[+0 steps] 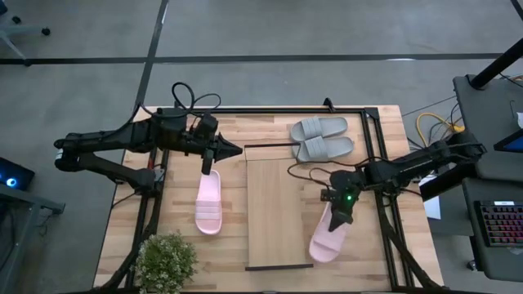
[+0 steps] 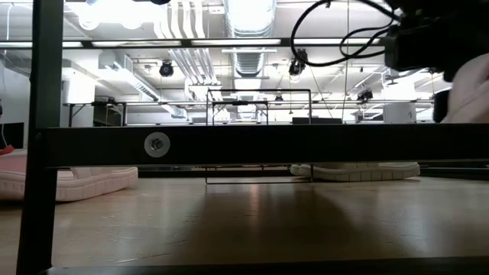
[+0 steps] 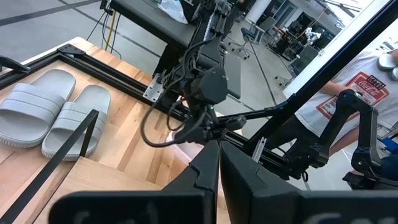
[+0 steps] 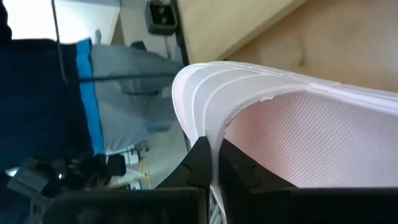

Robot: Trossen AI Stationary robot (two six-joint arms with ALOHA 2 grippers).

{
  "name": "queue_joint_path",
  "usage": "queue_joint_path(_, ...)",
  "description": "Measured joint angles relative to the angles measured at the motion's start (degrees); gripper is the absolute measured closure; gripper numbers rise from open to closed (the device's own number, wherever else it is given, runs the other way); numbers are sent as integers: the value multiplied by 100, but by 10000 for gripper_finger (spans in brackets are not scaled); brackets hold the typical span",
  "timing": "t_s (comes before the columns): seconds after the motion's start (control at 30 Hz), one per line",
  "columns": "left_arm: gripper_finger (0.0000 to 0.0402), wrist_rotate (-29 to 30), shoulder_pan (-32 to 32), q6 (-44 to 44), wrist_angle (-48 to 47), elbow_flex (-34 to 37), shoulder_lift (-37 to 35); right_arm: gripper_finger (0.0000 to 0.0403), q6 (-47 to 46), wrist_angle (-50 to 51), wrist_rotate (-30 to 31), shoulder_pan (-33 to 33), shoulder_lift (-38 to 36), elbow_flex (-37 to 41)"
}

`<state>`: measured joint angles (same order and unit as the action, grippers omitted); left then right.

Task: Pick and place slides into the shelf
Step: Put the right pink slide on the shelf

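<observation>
At lower right of the overhead frame, the right gripper (image 1: 340, 216) pinches the strap of a pink slide (image 1: 328, 237) held diagonally off the table, while the left gripper (image 1: 235, 149) is closed empty.

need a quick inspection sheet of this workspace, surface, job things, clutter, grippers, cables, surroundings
surface: plank tabletop inside a black frame.
job's things: shelf lies mid-table with nothing on it; grey pair side by side past its far end; one pink slide flat to the shelf's left; second pink slide to its right, strap pinched.
clutter: potted plant at the near left corner.
grippers: left gripper shut on nothing, above the shelf's far left corner; right gripper shut on the second pink slide's strap.
cables: black loops at the far left edge; yellow cable off the right side.
surroundings: keyboard at right; person at the near side of the table.
</observation>
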<state>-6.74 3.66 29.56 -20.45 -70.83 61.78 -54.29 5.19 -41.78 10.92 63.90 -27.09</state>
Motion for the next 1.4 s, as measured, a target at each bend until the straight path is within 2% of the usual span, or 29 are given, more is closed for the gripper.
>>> queue_joint_path(0.23, 402, 0, 2, 0, 1, 0, 0, 395, 178, -36, 27, -434, -39, 0)
queue_joint_path(0.33, 402, 0, 2, 0, 0, 0, 0, 395, 156, -217, 254, -576, -39, 0)
queue_joint_path(0.67, 402, 2, 2, 2, 2, 0, 0, 395, -328, -1788, 1392, -685, -9, 0)
queue_joint_path(1.03, 402, 4, 2, 0, 12, 0, 60, 395, -997, -2121, 2545, -626, -9, -10)
queue_joint_path(1.4, 402, 4, 5, -58, 2, 0, 81, 395, -1504, -2426, 3774, -118, -9, -63)
